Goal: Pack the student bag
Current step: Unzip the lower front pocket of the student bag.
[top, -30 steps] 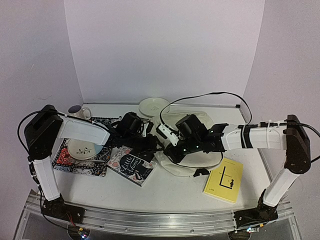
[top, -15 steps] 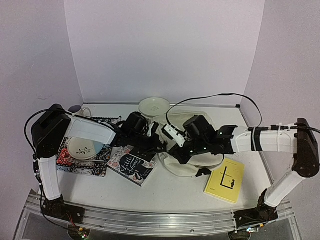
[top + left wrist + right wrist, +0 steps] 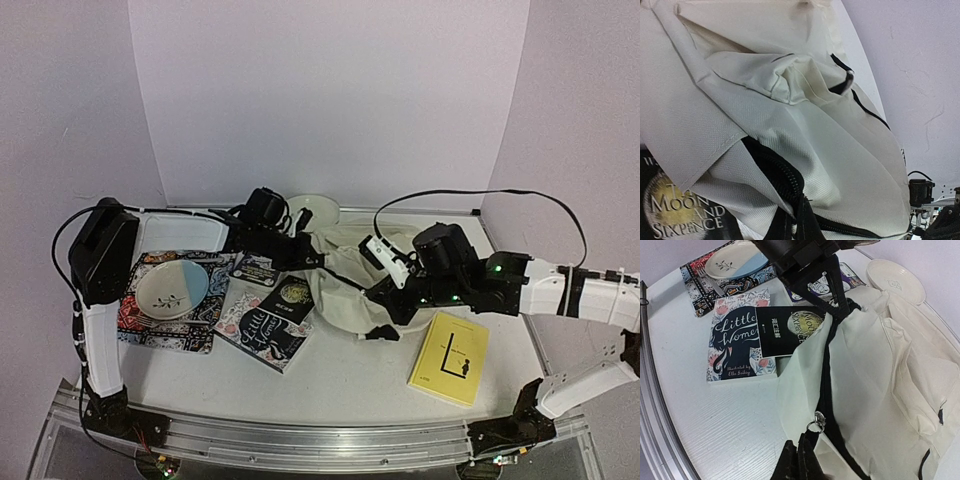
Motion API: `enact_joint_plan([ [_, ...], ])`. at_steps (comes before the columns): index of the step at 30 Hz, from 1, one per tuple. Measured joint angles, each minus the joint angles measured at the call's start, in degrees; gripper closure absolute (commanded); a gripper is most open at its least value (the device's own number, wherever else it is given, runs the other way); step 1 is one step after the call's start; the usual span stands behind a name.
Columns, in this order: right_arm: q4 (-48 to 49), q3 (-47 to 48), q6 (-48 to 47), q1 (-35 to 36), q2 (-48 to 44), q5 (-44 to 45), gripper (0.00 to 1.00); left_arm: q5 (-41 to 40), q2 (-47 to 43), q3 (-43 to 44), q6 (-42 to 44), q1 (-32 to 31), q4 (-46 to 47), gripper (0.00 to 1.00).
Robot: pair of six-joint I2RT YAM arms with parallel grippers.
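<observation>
Slumping across the middle of the table (image 3: 330, 395), the student bag (image 3: 345, 290) lies as a loose cream heap. Its dark zipper (image 3: 827, 370) runs along a mouth that gapes only a little. The left gripper (image 3: 300, 256) is pressed together on the far-left end of that zipper hem. The right gripper (image 3: 799, 462) pinches the near-right end, just beside the metal pull ring (image 3: 815, 423). Between them the hem runs in a nearly straight line.

The cloth looks light, soft and without any stiffness of its own. I judge it will fold and sag wherever it is not held, and the mouth will fall closed unless its two ends are drawn apart. The stitched zipper hem or the black straps are the better places to grip. A pinch on the plain panel would only gather loose fabric and could slip free.

Just left of the mouth a black book titled The Moon and Sixpence (image 3: 785, 325) lies touching the bag's edge. It overlaps a Little Women book (image 3: 262, 335) that lies nearer the front. Further left sits a patterned placemat (image 3: 190, 335) carrying a blue and cream plate (image 3: 172, 288). A cream plate (image 3: 895, 277) rests beyond the bag at the far side. A yellow book (image 3: 448, 358) lies at the near right, close to the bag.
</observation>
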Motion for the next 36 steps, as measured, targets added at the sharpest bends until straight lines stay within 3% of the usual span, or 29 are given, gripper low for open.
enact_joint_plan([
  [5,0.34,0.05,-0.54,-0.45,-0.23,-1.42,1.0,0.67,4.01,7.9,6.28,2.05,-5.97,0.92],
  [10,0.19,2.9,-1.01,-0.28,3.83,-4.55,1.0,-2.04,6.23,11.28,9.52,2.6,-8.44,0.56],
  [15,1.03,6.67,-1.02,0.55,10.43,-6.68,1.0,-8.71,5.36,8.7,7.08,5.48,-7.99,0.37],
  [22,2.29,11.43,-1.02,0.75,18.02,-6.79,1.0,-13.34,-4.44,-4.8,0.94,6.14,-8.22,0.26],
  [28,2.64,12.27,-1.21,0.75,19.11,-7.04,1.0,-13.96,-11.66,-11.79,-6.2,-0.77,-4.29,0.2],
  [32,3.02,12.27,-1.21,0.75,19.11,-7.04,1.0,-12.81,-12.55,-15.51,-12.29,-6.1,1.86,0.18],
  [36,3.52,12.22,-1.21,0.75,19.11,-7.04,1.0,-12.15,-12.5,-17.31,-16.94,-7.52,4.49,0.17],
])
